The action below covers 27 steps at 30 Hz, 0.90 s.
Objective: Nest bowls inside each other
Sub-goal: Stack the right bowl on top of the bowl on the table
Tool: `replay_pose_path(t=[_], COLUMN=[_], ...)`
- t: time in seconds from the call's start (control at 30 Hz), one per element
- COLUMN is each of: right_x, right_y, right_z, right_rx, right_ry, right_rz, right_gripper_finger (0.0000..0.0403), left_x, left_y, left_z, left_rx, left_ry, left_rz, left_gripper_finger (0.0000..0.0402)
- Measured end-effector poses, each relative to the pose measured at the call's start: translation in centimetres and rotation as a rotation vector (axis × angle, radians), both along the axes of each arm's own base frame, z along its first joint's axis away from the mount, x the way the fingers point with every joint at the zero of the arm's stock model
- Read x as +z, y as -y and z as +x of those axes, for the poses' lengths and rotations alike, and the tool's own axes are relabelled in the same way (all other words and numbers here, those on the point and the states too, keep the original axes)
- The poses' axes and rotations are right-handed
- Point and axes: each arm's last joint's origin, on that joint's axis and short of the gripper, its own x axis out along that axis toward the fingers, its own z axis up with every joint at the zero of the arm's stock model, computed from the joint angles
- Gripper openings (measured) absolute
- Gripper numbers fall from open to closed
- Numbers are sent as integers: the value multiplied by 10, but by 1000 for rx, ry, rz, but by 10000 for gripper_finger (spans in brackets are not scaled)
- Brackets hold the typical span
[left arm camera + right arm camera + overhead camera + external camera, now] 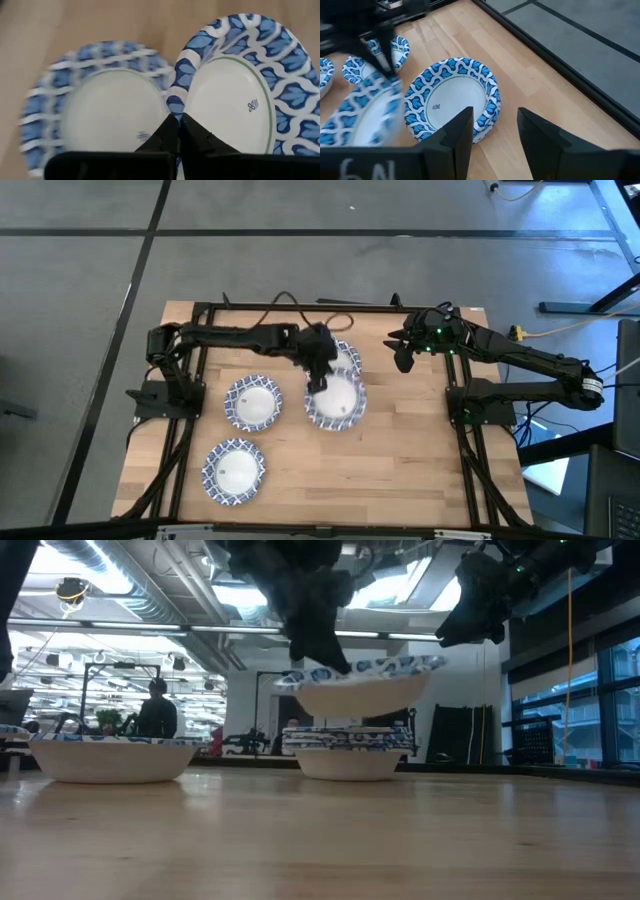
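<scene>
Blue-and-white patterned bowls with white centres are on the table. My left gripper (pixel 320 373) is shut on one bowl (pixel 336 401), which hangs lifted in the low view (pixel 362 680) above a stack of nested bowls (pixel 350 748). The stack (pixel 347 357) rests on its base at the table's far middle. Two single bowls sit to the left, one (pixel 253 402) mid-table and one (pixel 235 470) nearer. My right gripper (pixel 403 361) is open and hovers to the right of the stack, touching nothing. My left gripper pinches the lifted bowl's patterned rim (pixel 175 102) between its two fingers (pixel 197 137), which come from above, slanting down. The bowl is clear of the table and of the stack, nearly level, slightly tilted (pixel 362 680).
The table's black frame rails run along the left and right sides (pixel 190 430). Bare wood lies in the near right part of the table (pixel 390 480). In the room behind, a person (pixel 157 710) stands far off.
</scene>
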Motion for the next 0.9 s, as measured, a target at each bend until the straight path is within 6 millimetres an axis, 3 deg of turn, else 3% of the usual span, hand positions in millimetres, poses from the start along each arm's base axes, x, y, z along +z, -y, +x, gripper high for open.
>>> replay_pose_path(t=[0.43, 0.6, 0.9], right_x=[0, 0, 0], right_y=[0, 0, 0], right_z=[0, 0, 0], right_rx=[-2, -2, -2], right_ry=[1, 1, 1], right_rz=[2, 2, 2], right_gripper_finger=[154, 154, 154], left_x=[-1, -8, -20], left_y=[-88, -95, -88], left_z=[-22, -22, -16], left_rx=[320, 332, 297], left_ry=[49, 38, -7], left_rz=[-77, -137, -164], left_gripper_finger=[0, 0, 3])
